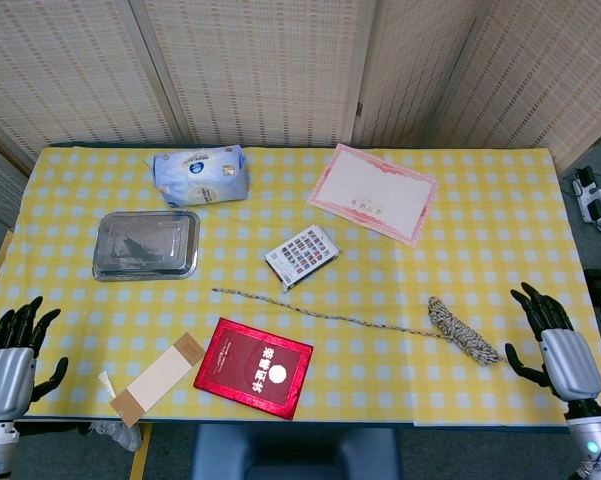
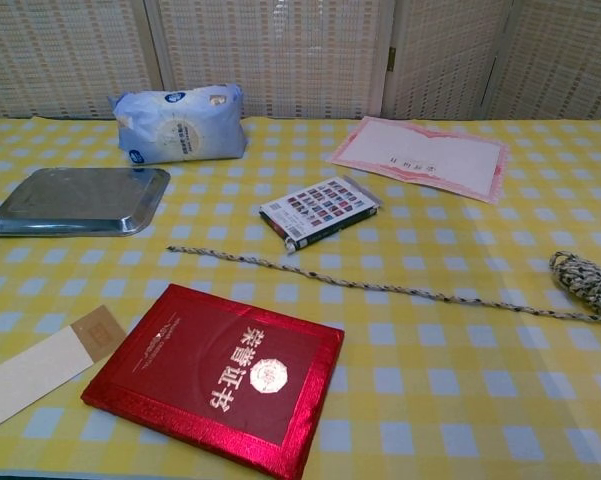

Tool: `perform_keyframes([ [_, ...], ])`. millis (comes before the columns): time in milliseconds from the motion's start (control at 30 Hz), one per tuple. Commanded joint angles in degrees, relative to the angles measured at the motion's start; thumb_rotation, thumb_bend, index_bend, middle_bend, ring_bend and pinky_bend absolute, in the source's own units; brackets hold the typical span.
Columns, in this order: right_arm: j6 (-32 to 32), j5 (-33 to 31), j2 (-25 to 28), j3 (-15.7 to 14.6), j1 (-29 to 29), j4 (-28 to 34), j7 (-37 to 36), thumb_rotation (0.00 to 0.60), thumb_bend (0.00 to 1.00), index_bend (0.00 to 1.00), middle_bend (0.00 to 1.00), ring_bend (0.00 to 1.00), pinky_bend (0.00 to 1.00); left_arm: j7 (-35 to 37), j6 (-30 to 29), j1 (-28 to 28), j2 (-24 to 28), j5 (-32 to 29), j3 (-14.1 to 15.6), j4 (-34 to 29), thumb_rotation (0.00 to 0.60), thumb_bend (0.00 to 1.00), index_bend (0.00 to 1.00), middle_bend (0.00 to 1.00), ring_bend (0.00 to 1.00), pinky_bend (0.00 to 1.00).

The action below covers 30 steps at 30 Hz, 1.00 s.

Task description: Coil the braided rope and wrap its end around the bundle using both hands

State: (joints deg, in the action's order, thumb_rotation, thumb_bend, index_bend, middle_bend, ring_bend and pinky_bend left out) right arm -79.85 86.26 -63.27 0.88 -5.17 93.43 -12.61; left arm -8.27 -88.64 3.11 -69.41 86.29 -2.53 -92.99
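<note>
A braided rope lies on the yellow checked table. Its coiled bundle [image 1: 461, 330] sits at the right, and a straight tail [image 1: 320, 311] runs left across the middle, ending near the small card box. In the chest view the bundle [image 2: 587, 281] is at the right edge and the tail [image 2: 360, 284] crosses the centre. My right hand [image 1: 552, 342] hovers open at the table's right front corner, just right of the bundle and apart from it. My left hand [image 1: 10, 349] is open at the left front corner, far from the rope. Neither hand shows in the chest view.
A red booklet [image 1: 254, 366] lies just in front of the rope's tail. A card box [image 1: 302, 255] sits behind it. A metal tray [image 1: 147, 244], a blue tissue pack [image 1: 201, 175], a pink-edged certificate [image 1: 372, 192] and a paper strip [image 1: 158, 378] are also on the table.
</note>
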Motion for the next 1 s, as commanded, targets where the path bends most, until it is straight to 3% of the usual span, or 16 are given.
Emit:
perform_keyframes([
  [33,2.21,-2.44,-0.64,0.04,-0.35,0.72,1.71,0.6,0.48,0.0,0.0,0.0,0.0,0.14,-0.07,-0.1,0.04,0.07,0.11,0.05,0.6,0.4,0.19,0.03,0.0,0.0],
  [167,5.87,-5.98,-1.7,-0.04,-1.01,1.56,3.75,0.6,0.48,0.0,0.0,0.01,0.0,0.53,-0.23,-0.29,0.07,0.09,0.19,0.21,0.6,0.4,0.19,0.03,0.0,0.0],
  [433,11.89,-14.13,-5.0,0.2,-2.2,1.77,9.17,0.6,0.29,0.0,0.0,0.05,0.0,1.32,-0.12,-0.4,-0.03,0.29,0.42,0.83,0.6,0.4,0.19,0.03,0.0,0.0],
  [833,15.67,-20.49,-11.88,2.55,-4.34,-4.55,12.74,0.6,0.28,0.0,0.0,0.1,0.0,2.37,0.21,-0.3,-0.44,0.55,0.58,1.8,0.6,0.4,0.19,0.03,0.0,0.0],
  [1000,17.82,-22.04,-14.68,3.96,-6.04,-7.69,12.92,0.6,0.28,0.0,0.02,0.14,0.05,2.78,0.42,-0.34,-0.62,0.34,0.63,2.35,0.6,0.4,0.19,0.03,0.0,0.0],
])
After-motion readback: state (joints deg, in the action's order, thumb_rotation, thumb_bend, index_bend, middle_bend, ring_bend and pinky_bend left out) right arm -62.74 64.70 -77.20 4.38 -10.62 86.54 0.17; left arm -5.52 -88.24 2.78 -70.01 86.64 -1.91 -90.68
